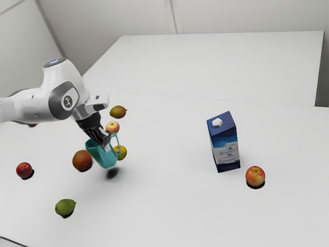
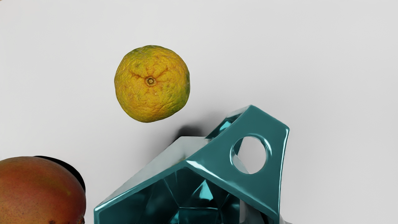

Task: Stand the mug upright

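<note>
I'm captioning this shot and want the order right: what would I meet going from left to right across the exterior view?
Small red fruit, green fruit, teal mug, blue-and-white carton, red-and-yellow apple.

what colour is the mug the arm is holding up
Teal, glossy on the mug's handle; it shows best in the wrist view.

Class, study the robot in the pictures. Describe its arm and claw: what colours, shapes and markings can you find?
The arm has smooth, rounded white casings with grey bands. A blue oval cap tops its bend, and a dark disc on its side bears a small pale mark. The black claw is narrow and angular.
</note>
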You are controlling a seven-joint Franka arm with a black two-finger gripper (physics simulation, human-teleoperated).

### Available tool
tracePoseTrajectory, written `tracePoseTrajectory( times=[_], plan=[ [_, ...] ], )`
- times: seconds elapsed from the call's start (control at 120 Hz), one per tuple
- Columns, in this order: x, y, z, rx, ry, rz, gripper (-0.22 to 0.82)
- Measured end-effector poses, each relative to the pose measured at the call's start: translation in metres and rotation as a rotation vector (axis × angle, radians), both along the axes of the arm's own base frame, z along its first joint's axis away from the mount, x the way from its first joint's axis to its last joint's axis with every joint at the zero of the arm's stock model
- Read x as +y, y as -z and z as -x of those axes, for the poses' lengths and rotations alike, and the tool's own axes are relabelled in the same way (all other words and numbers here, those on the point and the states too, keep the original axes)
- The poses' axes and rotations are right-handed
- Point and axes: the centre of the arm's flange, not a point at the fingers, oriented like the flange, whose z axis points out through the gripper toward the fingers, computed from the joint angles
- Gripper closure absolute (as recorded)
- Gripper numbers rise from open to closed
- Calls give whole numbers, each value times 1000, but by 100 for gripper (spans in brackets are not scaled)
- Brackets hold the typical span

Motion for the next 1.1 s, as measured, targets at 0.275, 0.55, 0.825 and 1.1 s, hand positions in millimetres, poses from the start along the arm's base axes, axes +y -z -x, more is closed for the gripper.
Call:
tracePoseTrajectory(
  times=[0.275, 0.55, 0.825, 1.1],
  plan=[
    [-14, 8, 3, -71, -60, -91, 78],
    [-31, 21, 20, -84, -125, -106, 78],
    [-35, 37, 25, -70, -195, -103, 78],
    [-37, 54, 22, -48, -243, -100, 78]
  ],
)
